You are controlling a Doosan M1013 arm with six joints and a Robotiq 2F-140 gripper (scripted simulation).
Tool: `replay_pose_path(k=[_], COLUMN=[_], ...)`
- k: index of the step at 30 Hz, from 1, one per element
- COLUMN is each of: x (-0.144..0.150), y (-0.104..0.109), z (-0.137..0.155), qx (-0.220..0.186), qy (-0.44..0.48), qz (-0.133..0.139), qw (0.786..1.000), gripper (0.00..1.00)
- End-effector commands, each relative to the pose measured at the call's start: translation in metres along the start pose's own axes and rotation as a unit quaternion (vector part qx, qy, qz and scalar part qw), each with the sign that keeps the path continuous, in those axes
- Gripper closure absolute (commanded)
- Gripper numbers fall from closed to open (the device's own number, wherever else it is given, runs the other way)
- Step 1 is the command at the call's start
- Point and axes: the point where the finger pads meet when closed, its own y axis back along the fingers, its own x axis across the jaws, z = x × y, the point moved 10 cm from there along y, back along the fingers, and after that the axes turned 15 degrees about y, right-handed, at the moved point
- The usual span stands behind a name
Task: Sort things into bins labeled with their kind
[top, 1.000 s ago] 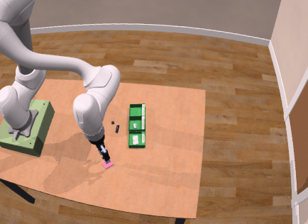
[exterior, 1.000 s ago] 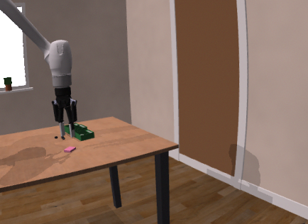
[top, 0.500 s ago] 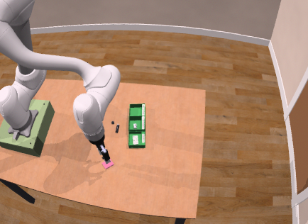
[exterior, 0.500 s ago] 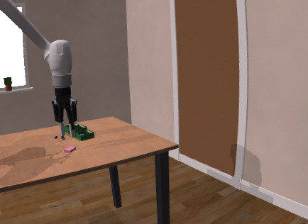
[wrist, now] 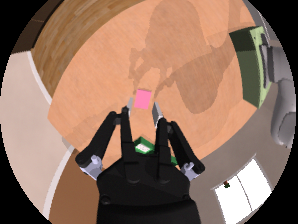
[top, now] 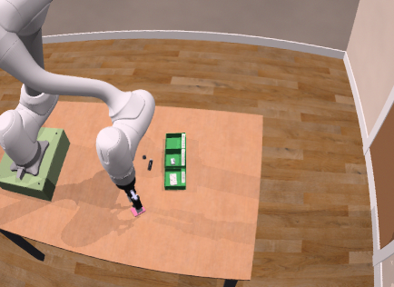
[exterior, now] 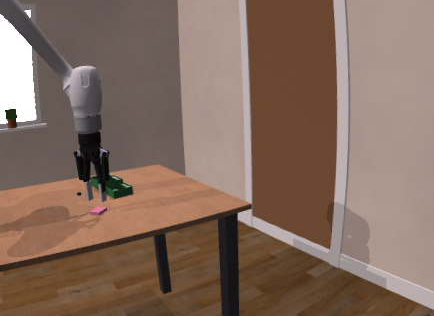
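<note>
Left to right: the gripper (exterior: 95, 192), fingers partly open and holding nothing, is hanging above the pink flat block (exterior: 98, 210) lying on the table (exterior: 200, 200), with the green bins (exterior: 116, 186) standing beyond (a centred, vertical descent straddling the block's narrow sides is advisable).

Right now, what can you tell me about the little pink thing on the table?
The pink thing is a small, flat block, plain pink and matte, maybe rubbery like an eraser. It lies flat on the wooden table, well apart from the green bins. The gripper hangs straight above it with its fingers partly apart, not touching it. In the exterior view there is a gap between fingertips and block. Only the table touches it.
</note>
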Motion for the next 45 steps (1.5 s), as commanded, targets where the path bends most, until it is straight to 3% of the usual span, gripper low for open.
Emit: replay_pose_path(k=[1, 18, 31, 32, 45], x=[0.000, 0.000, 0.000, 0.000, 0.000], y=[-0.018, -0.040, -0.040, -0.040, -0.040], z=[0.000, 0.000, 0.000, 0.000, 0.000], qx=[0.000, 0.000, 0.000, 0.000, 0.000], qy=[0.000, 0.000, 0.000, 0.000, 0.000], qz=[0.000, 0.000, 0.000, 0.000, 0.000], qw=[1.000, 1.000, 1.000, 1.000, 1.000], gripper=[0.67, 0.67, 0.67, 0.79, 0.79])
